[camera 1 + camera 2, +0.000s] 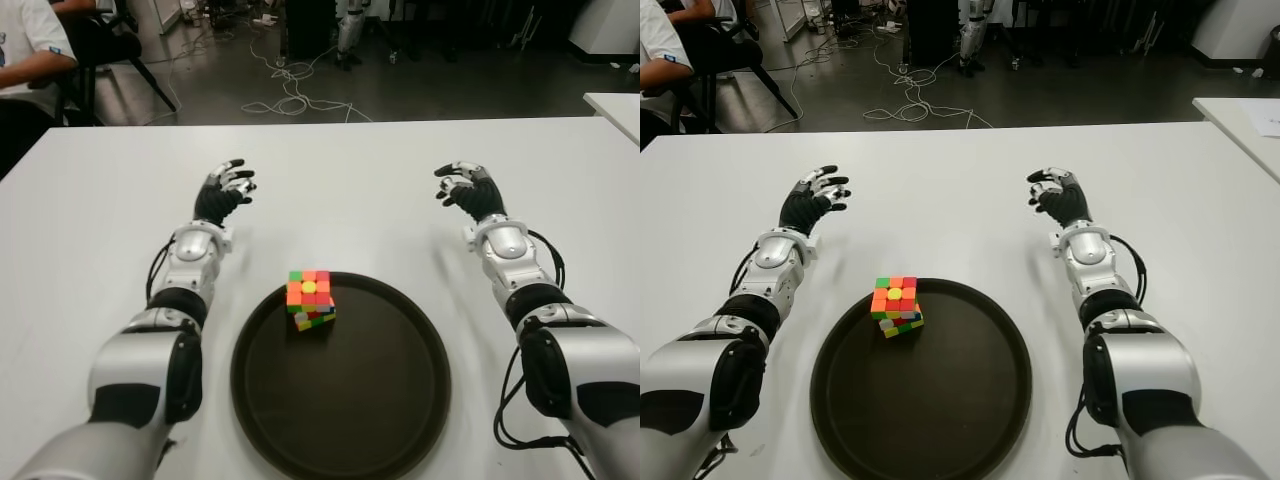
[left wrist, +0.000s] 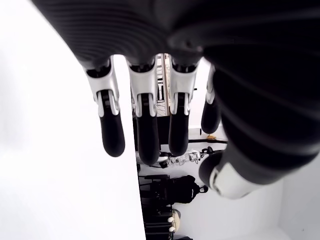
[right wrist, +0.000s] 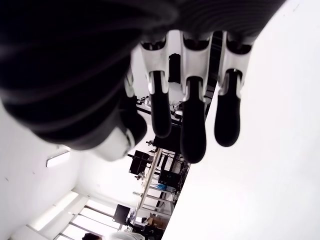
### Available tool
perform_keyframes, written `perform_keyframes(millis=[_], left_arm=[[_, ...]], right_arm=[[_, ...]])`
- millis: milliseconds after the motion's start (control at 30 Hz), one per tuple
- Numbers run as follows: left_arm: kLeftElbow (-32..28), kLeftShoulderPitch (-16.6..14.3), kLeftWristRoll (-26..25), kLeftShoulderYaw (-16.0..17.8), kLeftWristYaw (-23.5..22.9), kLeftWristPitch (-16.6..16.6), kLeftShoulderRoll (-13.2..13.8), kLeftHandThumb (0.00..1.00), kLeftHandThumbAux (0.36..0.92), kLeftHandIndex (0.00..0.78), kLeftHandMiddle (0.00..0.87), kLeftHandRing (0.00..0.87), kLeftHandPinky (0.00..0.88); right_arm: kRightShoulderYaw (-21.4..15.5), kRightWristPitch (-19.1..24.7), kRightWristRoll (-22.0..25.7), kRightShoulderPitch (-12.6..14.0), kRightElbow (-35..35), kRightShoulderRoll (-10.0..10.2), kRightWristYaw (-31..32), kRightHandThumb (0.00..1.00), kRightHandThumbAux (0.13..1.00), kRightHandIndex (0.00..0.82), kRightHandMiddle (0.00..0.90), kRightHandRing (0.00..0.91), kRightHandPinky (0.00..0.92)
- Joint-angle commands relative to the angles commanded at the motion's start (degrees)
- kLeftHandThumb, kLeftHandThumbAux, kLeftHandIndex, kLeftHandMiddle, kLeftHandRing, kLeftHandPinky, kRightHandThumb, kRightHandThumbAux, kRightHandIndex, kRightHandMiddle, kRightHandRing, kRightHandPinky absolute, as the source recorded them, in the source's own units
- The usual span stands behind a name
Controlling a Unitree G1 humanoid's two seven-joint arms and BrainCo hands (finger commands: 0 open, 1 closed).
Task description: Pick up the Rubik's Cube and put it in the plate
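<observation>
The Rubik's Cube [image 1: 311, 300] sits inside the round dark plate [image 1: 400, 420], close to the plate's far rim on the robot's left side, with its orange face and a yellow centre square turned up. Neither hand holds it. The left hand [image 1: 222, 193] shows above the white table [image 1: 340, 180], farther from the robot than the cube and off to the cube's left, well apart from it; its fingers [image 2: 112, 135] hang loosely curled with gaps between them and grasp nothing. The right hand [image 1: 467, 188] shows at about the same reach on the other side, beyond the plate's right edge, and its fingers [image 3: 192, 132] are likewise relaxed, parted and empty.
</observation>
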Motion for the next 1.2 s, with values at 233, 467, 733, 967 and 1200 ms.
perform_keyframes(millis=[233,467,733,967,1200], left_arm=[[-0.83,-0.06,-1.75,1.52,-1.22,-1.56,0.45,0.445,0.735,0.21,0.282,0.286,0.32],[-4.42,0.64,-5.14,3.58,-1.84,-4.01,-0.39,0.451,0.741,0.195,0.266,0.27,0.314],[-11.37,6.96,-6.26,2.59,-2.75,-7.61,-2.23,0.448,0.751,0.187,0.26,0.251,0.289],[-21.15,14.14,-6.64,0.89,-3.32,-7.16,-3.7,0.429,0.749,0.177,0.255,0.238,0.279],[-28.26,17.9,-6.37,-0.6,-2.73,-3.91,-3.92,0.421,0.748,0.169,0.256,0.232,0.269]], right_arm=[[-2.2,-0.77,2.24,-0.71,-0.69,-1.88,1.08,0.694,0.719,0.42,0.512,0.526,0.561],[-4.23,-6.2,5.17,1.36,-4.81,-2.53,1.53,0.692,0.721,0.417,0.502,0.527,0.547],[-4.33,-9.8,6.12,5.91,-8.16,-2.46,1.22,0.694,0.72,0.417,0.474,0.502,0.52],[-4.72,-10.79,7.48,9.86,-10.08,-0.88,1.06,0.697,0.719,0.419,0.462,0.489,0.5],[-3.96,-8.6,8.07,12.27,-13.16,0.64,0.31,0.696,0.719,0.419,0.475,0.493,0.49]])
